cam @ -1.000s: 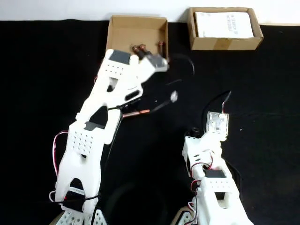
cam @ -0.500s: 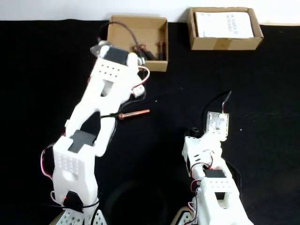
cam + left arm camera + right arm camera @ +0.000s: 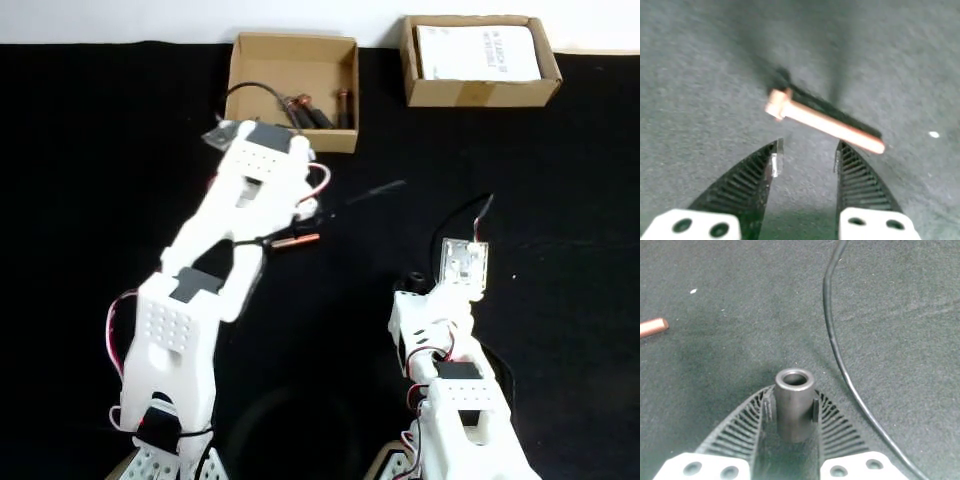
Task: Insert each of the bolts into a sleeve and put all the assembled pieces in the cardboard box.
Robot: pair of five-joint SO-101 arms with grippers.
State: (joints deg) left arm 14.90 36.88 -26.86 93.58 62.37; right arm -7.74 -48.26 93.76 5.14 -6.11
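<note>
A copper bolt [image 3: 296, 240] [image 3: 824, 122] lies flat on the black cloth in the middle of the table. My left gripper [image 3: 806, 158] hovers just above and behind it, open, with nothing between its fingers. In the right wrist view my right gripper [image 3: 794, 410] is shut on a dark metal sleeve [image 3: 795, 405], held upright with its bore facing up. It sits low on the right side of the table, where the sleeve [image 3: 412, 281] shows as a dark stub. The cardboard box [image 3: 250, 70] at the back holds several assembled pieces [image 3: 318, 110].
A second cardboard box [image 3: 480, 92] with white paper in it stands at the back right. A black cable [image 3: 836, 345] runs over the cloth beside the right gripper. The bolt's tip [image 3: 653, 327] shows off to the side of the sleeve.
The left arm has stayed over the bolt on the cloth. The right arm has kept still with the sleeve.
</note>
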